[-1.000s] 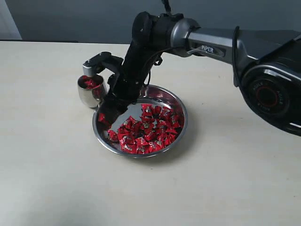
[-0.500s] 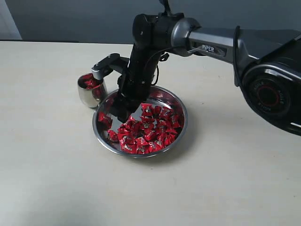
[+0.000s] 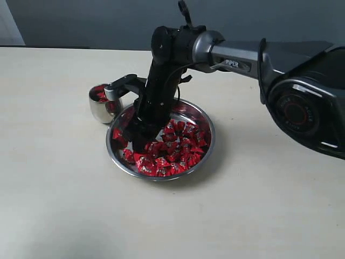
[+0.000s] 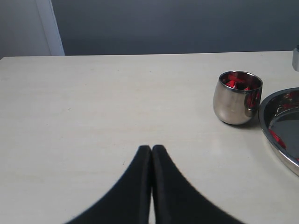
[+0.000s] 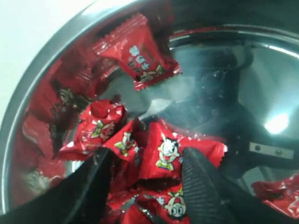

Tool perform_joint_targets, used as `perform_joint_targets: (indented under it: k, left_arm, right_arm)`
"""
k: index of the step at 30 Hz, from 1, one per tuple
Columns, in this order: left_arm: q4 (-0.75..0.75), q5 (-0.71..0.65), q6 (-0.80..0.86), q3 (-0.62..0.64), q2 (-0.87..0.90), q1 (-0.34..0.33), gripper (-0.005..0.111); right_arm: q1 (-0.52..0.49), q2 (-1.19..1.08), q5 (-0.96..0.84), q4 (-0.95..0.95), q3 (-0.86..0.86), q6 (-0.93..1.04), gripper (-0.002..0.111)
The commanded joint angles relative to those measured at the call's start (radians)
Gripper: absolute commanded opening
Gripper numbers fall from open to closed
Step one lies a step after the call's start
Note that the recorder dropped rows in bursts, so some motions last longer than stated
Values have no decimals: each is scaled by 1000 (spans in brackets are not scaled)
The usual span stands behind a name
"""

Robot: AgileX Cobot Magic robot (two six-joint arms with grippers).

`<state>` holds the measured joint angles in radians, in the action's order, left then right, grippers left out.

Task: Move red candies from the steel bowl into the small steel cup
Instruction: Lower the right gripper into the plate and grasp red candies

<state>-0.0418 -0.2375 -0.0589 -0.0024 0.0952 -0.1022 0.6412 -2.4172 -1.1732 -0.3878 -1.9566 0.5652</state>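
Note:
The steel bowl holds a pile of red candies, bunched toward its near and right side. My right gripper is down inside the bowl at the pile's left edge. In the right wrist view it stands open, its two fingers straddling red candies without pinching them, and the bowl's rim curves beside them. The small steel cup stands just left of the bowl with red candies in it. My left gripper is shut and empty above bare table, well short of the cup.
The right arm's dark links lean over the bowl's far side from the right. Its silver wrist bracket hangs close by the cup's rim. The cup nearly touches the bowl. A pale tabletop stretches around both.
My right gripper has swung from the bowl's left rim beside the cup into the bowl and dropped onto the candy pile, staying open. The left gripper's earlier state is not shown.

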Motion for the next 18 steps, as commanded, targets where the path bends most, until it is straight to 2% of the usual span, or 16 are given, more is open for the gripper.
perform_joint_targets:
  k: [1,6,8,12,14,18]
  left_arm:
    - [-1,4,-2,2,-9,5,0]
    - [-1,4,-2,2,-9,5,0]
    - [-1,4,-2,2,-9,5,0]
    - [-1,4,-2,2,-9,5,0]
    - [-1,4,-2,2,-9,5,0]
    - [-1,4,-2,2,-9,5,0]
  right_arm:
    - [0,-4,-13,-34,-3,2,47]
    - [0,-4,-13,-29,-3,2,47]
    - [0,-4,-11,-23,-3,2,39]
    - [0,-4,6,4,-3,2,10]
    - [0,-4,18,29,-3,2,0]
    - [0,2,47,89,-3,-1,-1]
